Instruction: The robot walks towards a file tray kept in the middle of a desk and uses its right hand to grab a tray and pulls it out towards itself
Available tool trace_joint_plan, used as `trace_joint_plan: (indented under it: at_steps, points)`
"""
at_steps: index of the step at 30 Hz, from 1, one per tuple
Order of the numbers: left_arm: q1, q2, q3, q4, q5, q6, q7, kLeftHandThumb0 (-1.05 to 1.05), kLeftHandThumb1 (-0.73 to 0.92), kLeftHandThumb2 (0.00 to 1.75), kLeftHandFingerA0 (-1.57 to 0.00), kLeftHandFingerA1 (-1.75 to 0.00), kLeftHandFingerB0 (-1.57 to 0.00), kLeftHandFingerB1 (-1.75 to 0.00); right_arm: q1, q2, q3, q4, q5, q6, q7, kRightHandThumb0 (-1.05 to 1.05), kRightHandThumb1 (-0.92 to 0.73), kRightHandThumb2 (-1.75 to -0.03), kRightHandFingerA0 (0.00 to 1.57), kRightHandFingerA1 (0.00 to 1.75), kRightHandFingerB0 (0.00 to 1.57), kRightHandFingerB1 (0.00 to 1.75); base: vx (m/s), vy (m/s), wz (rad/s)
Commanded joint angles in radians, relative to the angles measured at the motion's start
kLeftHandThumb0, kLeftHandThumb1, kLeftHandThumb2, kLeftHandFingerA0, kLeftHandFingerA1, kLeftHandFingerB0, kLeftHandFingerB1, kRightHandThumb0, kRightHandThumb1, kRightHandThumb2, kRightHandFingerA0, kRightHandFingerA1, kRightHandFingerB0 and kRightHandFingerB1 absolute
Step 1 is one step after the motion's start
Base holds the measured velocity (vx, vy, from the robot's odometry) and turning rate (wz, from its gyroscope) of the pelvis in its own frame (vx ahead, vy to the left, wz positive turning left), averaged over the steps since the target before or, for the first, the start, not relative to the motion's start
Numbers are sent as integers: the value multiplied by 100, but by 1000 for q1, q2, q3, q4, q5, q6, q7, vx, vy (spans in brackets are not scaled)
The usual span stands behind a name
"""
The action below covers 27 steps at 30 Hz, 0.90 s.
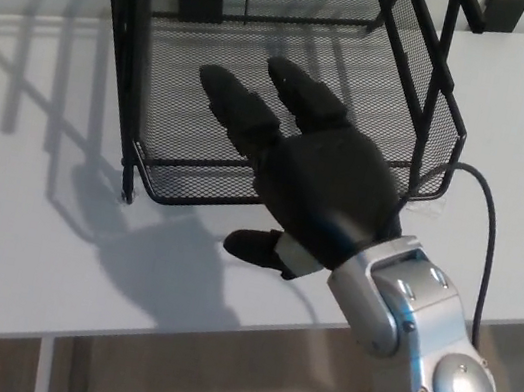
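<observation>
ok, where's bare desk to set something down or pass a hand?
Free: white desk left of the file tray, shadows only, and the strip right of the tray. Crowded: the front rim, where the right hand reaches over the lower tray, fingers apart.

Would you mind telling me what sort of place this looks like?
Probably an office: a black mesh file tray stands on a plain white desk, with carpet-like flooring below.
</observation>
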Motion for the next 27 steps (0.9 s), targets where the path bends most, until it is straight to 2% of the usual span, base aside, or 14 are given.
trace_joint_plan:
  at_steps: [1,4,7,19,20,23,27]
  points:
    - [11,76,-25,-41,91,-42,33,-38,64,59,-38,-40,-27,-31,-90,-41,96,140,-534,340,237,-69,-42,-73,0,1,0,0,0,0,0]
    - [7,79,-25,-43,90,-49,27,-41,64,59,-38,-42,-27,-31,-95,-48,102,164,-544,361,181,-67,-41,-74,0,5,0,4,0,0,0]
    - [6,84,-28,-43,93,-55,26,-41,65,60,-38,-42,-27,-31,-98,-49,112,173,-557,374,163,-65,-39,-70,0,0,0,0,0,0,0]
    - [7,88,-37,-53,95,-49,24,-39,65,59,-37,-40,-27,-31,-87,-31,132,187,-563,412,195,-67,-41,-72,0,2,0,0,0,0,0]
    - [7,89,-39,-53,98,-48,26,-40,65,60,-37,-39,-27,-31,-78,-21,129,185,-547,418,199,-60,-38,-76,0,16,0,11,0,0,0]
    - [8,92,-40,-62,96,-48,25,-39,65,59,-37,-42,-28,-31,-70,-3,124,193,-522,431,214,-65,-40,-78,0,17,0,10,0,0,0]
    - [7,93,-44,-59,104,-50,31,-41,65,60,-36,-42,-28,-31,-54,14,133,218,-521,453,229,-68,-44,-78,0,9,0,7,0,0,0]
